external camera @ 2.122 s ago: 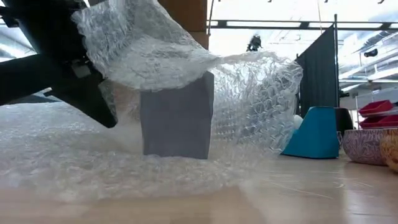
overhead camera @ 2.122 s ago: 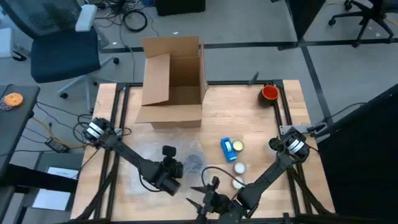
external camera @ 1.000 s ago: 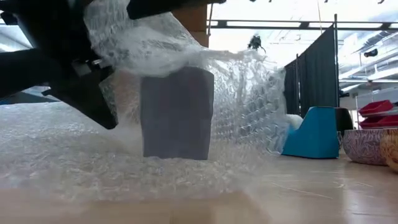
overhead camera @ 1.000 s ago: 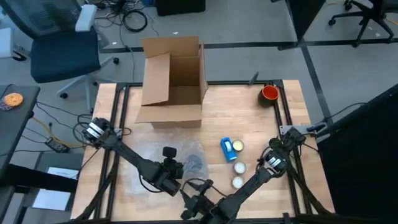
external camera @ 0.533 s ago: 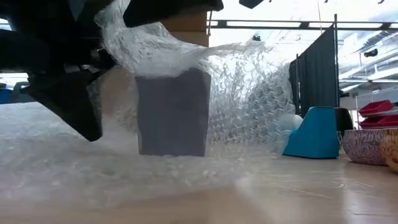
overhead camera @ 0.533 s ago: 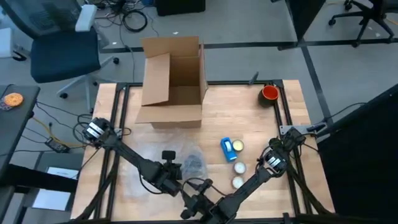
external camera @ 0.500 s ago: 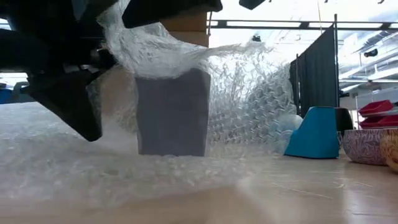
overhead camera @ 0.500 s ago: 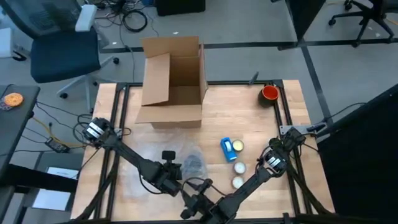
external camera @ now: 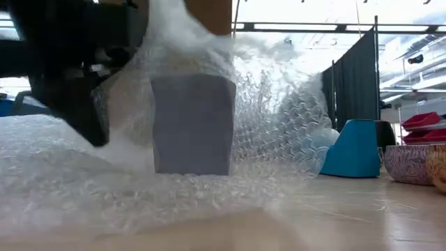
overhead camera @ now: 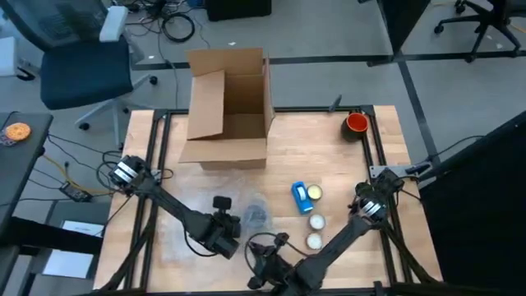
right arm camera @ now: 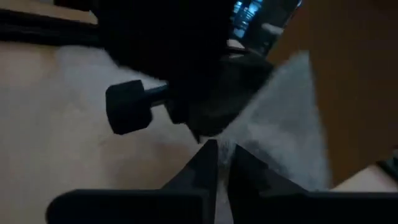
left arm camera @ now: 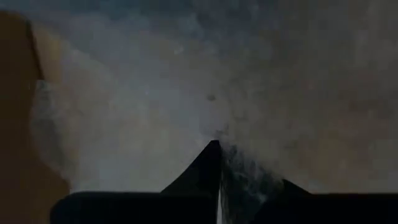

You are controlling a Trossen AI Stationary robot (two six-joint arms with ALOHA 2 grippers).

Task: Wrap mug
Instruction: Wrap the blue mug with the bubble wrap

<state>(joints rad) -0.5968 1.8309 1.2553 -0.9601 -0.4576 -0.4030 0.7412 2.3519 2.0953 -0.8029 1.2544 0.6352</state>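
A grey mug (external camera: 193, 125) stands upright on a sheet of bubble wrap (external camera: 139, 195) near the table's front; from above the mug (overhead camera: 256, 215) shows dimly under the wrap (overhead camera: 197, 222). A flap of the wrap (external camera: 209, 56) rises over the mug's top and falls behind it. My left gripper (overhead camera: 235, 228) is just left of the mug, shut on the wrap. My right gripper (overhead camera: 256, 249) is close in front of the mug, also shut on the wrap. My left gripper pinches bubble wrap (left arm camera: 233, 163) between its two fingers; edge or fold, I cannot tell. The wrap spreads away from the fingertips and fills the wrist view. My right gripper pinches the wrap between its two fingers, and the sheet (right arm camera: 280, 118) fans upward from them, beside my left arm.
An open cardboard box (overhead camera: 228, 107) stands at the table's far side and an orange cup (overhead camera: 356, 123) at the far right corner. A blue object (overhead camera: 302, 196) and two small white round things (overhead camera: 316, 222) lie right of the mug. A patterned bowl (external camera: 408, 164) shows at the right.
The flap of wrap over the mug now rises more steeply in the low view. My left gripper has shifted a little to the left in the low view. The mug has stayed upright.
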